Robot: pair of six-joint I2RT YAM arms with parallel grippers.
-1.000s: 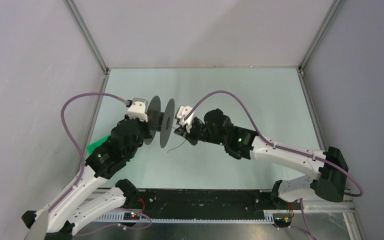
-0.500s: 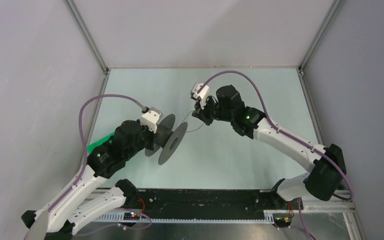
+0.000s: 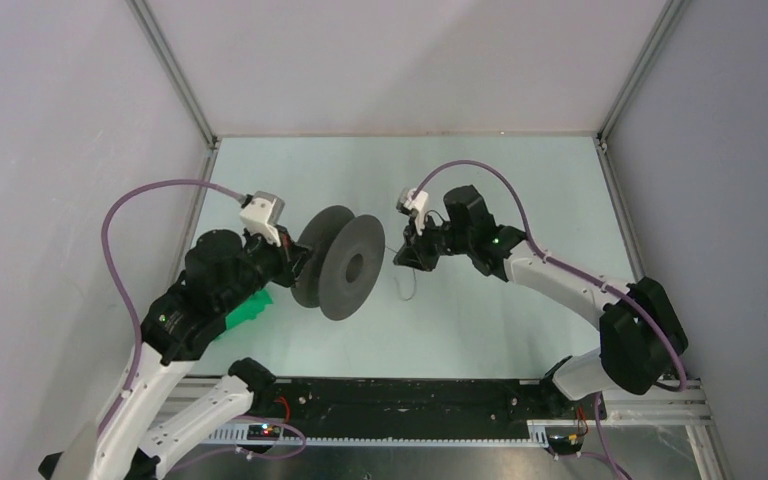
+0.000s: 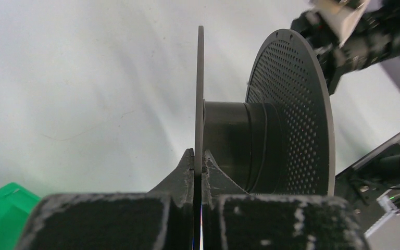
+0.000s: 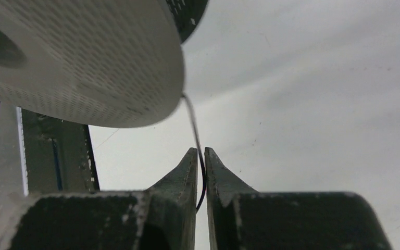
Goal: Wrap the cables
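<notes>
My left gripper (image 3: 295, 262) is shut on one thin flange of the dark grey spool (image 3: 340, 262) and holds it above the table. In the left wrist view its jaws (image 4: 198, 159) pinch the flange edge (image 4: 200, 94), with the hub and the perforated flange (image 4: 291, 109) to the right. My right gripper (image 3: 403, 256) is just right of the spool, slightly open around the thin black cable (image 5: 194, 125). The cable runs from the spool's rim (image 5: 83, 62) down between the right gripper's jaws (image 5: 199, 156). A loose curl of the cable (image 3: 406, 288) hangs below the right gripper.
A green object (image 3: 242, 310) lies on the table under the left arm, and shows at the lower left of the left wrist view (image 4: 2, 205). Grey walls and metal frame posts (image 3: 175, 75) close in the pale green table (image 3: 520, 190). A black rail (image 3: 410, 400) runs along the near edge.
The left arm has swung the spool up and turned it so its perforated face shows to the top camera. The right gripper has moved down and slightly right, now slightly open around the cable.
</notes>
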